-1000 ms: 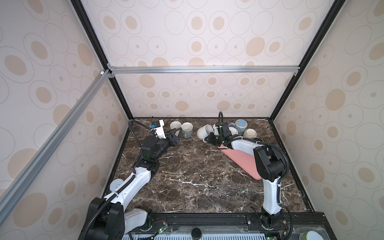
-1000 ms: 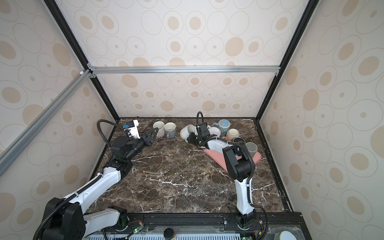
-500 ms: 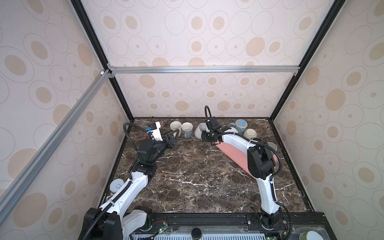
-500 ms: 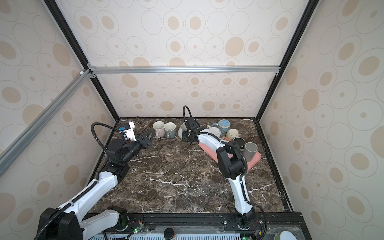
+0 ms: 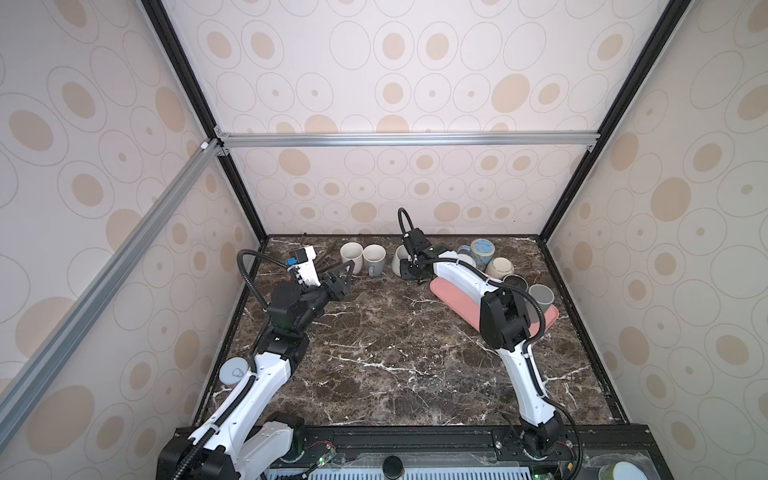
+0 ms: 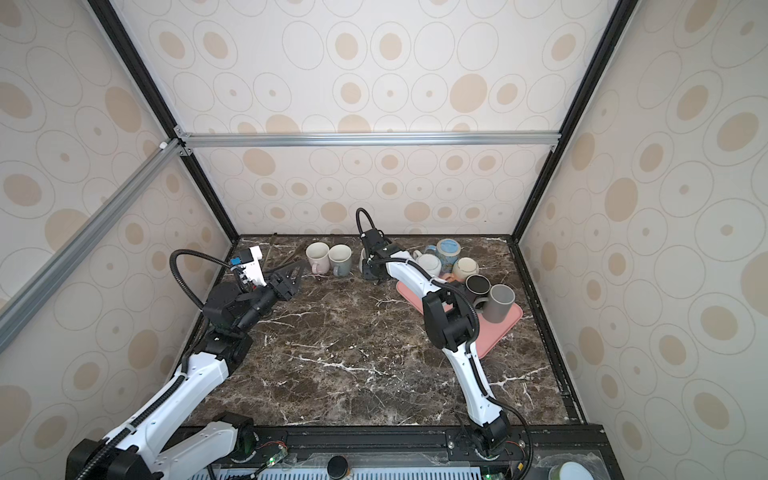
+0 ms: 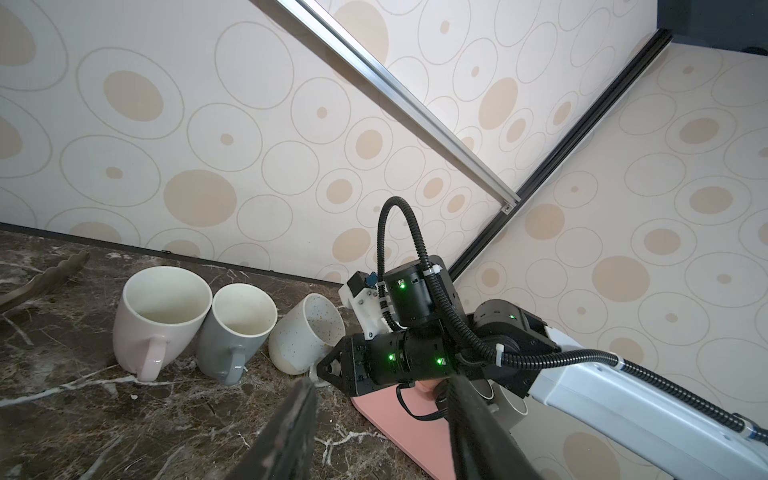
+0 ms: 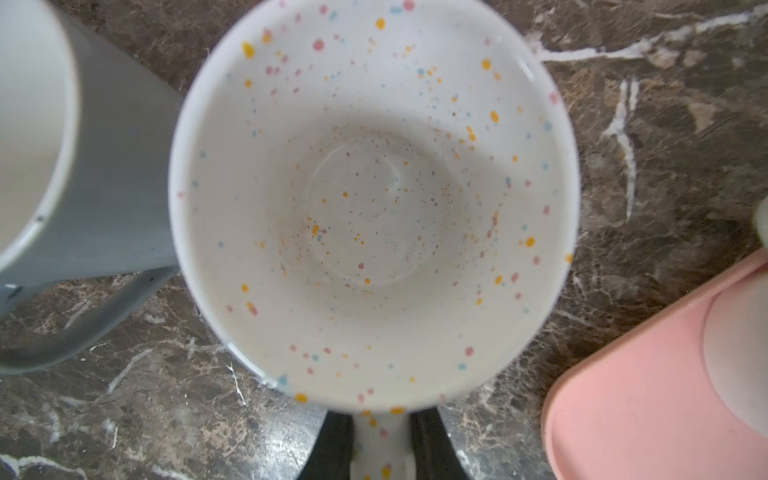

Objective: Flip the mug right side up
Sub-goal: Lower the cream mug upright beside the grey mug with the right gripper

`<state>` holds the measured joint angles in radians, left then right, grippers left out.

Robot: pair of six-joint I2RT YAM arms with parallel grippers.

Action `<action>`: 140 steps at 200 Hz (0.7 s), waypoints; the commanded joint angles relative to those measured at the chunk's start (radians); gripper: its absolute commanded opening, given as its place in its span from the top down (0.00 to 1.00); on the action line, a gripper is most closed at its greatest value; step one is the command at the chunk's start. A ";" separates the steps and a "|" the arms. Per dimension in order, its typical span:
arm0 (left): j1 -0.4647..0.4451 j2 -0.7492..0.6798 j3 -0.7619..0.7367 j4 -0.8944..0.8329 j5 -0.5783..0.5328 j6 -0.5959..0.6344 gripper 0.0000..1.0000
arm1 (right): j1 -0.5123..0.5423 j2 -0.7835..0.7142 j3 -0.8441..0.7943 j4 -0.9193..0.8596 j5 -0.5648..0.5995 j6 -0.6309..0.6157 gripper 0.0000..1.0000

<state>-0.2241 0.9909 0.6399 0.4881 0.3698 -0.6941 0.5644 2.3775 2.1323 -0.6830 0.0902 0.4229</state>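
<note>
The right gripper (image 8: 380,436) is clenching the handle of the speckled mug (image 8: 374,199), one black finger on each side of it. The mug is sitting mouth-up at the far middle of the marble table (image 5: 395,353), with its open bowl facing the right wrist camera. Whether its base is touching the tabletop cannot be told. A grey mug (image 8: 104,187) is standing just beside it on the left, and a pale pink mug (image 5: 351,254) is standing left of that one, both with their mouths up.

The pink tray (image 6: 498,328) is lying to the right of the speckled mug, near but apart from it. A cluster of other mugs is crowding the far right corner, among them a blue mug (image 6: 448,249) and a dark mug (image 6: 478,284).

The left gripper (image 5: 343,274) is hanging over the far left of the table, near the pale pink mug. Its fingers are standing apart and are grasping nothing.
</note>
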 commanded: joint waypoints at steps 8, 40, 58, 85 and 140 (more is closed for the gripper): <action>0.011 -0.024 0.001 -0.014 -0.013 0.029 0.48 | 0.025 0.008 0.074 0.006 0.017 -0.035 0.85; 0.012 -0.028 0.001 -0.017 -0.012 0.025 0.48 | 0.033 0.026 0.119 -0.023 -0.014 -0.039 0.69; 0.012 -0.029 0.000 -0.017 -0.013 0.024 0.48 | 0.035 0.019 0.120 -0.017 -0.035 -0.033 0.65; 0.012 -0.028 -0.002 -0.013 -0.013 0.020 0.48 | 0.035 -0.005 0.126 -0.019 -0.052 -0.031 0.60; 0.012 -0.024 -0.026 0.018 -0.004 -0.006 0.48 | 0.035 -0.110 0.097 -0.026 -0.061 -0.068 0.58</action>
<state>-0.2207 0.9813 0.6312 0.4751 0.3603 -0.6914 0.5926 2.3806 2.2360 -0.6964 0.0422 0.3897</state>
